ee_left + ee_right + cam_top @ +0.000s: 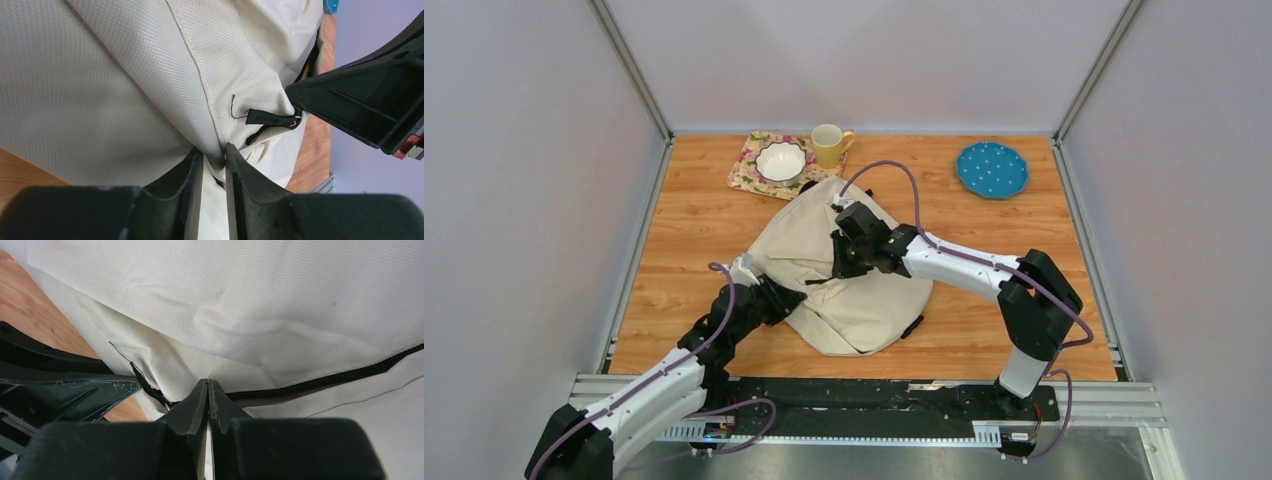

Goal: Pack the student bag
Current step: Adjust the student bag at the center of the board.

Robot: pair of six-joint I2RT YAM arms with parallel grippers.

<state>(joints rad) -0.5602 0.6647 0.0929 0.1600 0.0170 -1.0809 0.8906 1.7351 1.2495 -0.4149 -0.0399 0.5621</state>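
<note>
Up close, the left gripper [214, 151] pinches a fold of cream cloth; the right gripper [208, 383] is closed tight at the end of the black zipper [325, 381], any pull hidden. Both meet on the student bag [864, 305], slumped in the middle of the wooden table [674, 230]. Probably light and limp: bunched folds should hold better than flat cloth.

Cream student bag [864, 300], yellow mug [827, 146], blue white-dotted plate [991, 168]

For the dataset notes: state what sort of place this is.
Probably a lab robot test cell, not a home: plain grey wall panels enclose a wood-grain tabletop, edged by an aluminium rail, with a left arm and right arm mounted at its near edge.
</note>
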